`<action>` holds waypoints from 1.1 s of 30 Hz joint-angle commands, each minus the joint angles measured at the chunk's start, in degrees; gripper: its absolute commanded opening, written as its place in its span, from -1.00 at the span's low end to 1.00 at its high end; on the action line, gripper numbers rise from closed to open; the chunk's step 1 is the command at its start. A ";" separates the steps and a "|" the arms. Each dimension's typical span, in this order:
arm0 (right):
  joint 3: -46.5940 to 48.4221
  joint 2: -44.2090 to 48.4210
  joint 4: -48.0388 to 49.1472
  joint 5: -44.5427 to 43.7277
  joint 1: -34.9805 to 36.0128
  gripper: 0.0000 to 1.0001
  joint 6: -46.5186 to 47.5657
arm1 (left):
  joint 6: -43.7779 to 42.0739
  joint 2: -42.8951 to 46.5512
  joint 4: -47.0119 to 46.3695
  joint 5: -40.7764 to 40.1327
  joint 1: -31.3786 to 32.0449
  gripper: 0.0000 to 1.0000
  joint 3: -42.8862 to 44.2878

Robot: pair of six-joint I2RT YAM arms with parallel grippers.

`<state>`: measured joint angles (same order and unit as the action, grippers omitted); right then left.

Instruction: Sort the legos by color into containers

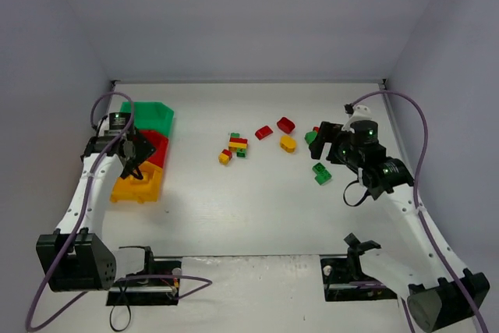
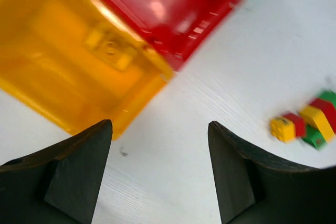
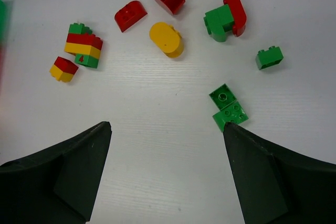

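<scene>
Quick heads-up on where you're at. Your left gripper (image 2: 160,129) is hanging over the yellow bin (image 2: 37,93), jaws spread and nothing between them. There's what looks like a yellow brick (image 2: 110,50) lying on the bin floor, though that wrist view is smeared, so I wouldn't swear to it. The red bin (image 2: 157,3) sits right against the yellow one, and the green bin (image 1: 148,112) is last in the row. All three run along the left edge of the table (image 1: 257,216).

Your right gripper (image 3: 167,129) is released too, and empty, hovering over the right half of the table. Just ahead of one fingertip are two green bricks (image 3: 228,107) touching each other, way off-centre from the gap between the jaws.

What I'd worry about: drop and close from here and you'll probably clip that pair with one finger and shove it instead of grabbing it. Or you pinch both crooked and lose one on the way over. Centre up first. It's a long carry too, since the green bin is over by the far left corner.

The other trap is the mixed stack (image 3: 83,45) (green, red, yellow, green) and the little red-on-yellow pair (image 3: 64,68) beside it, near the middle of the table. Dump either in whole and a bin ends up with wrong colours, so they need pulling apart first.
</scene>
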<state>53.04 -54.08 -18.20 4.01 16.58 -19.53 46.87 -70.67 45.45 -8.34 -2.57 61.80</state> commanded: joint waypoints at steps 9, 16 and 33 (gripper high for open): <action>8.57 -21.40 10.89 7.76 0.91 0.78 9.94 | -13.47 5.28 -3.62 10.97 12.41 0.37 8.42; 9.19 -33.88 20.30 12.86 1.18 0.68 19.09 | -18.04 9.85 0.77 15.27 12.50 0.38 8.07; 17.63 -54.19 22.33 11.99 1.61 0.41 32.71 | -18.66 17.94 3.68 18.71 12.50 0.38 0.95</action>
<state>68.07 -107.98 1.85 17.15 17.74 10.22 28.62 -53.49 49.54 9.74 9.67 62.22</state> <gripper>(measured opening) 0.715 0.690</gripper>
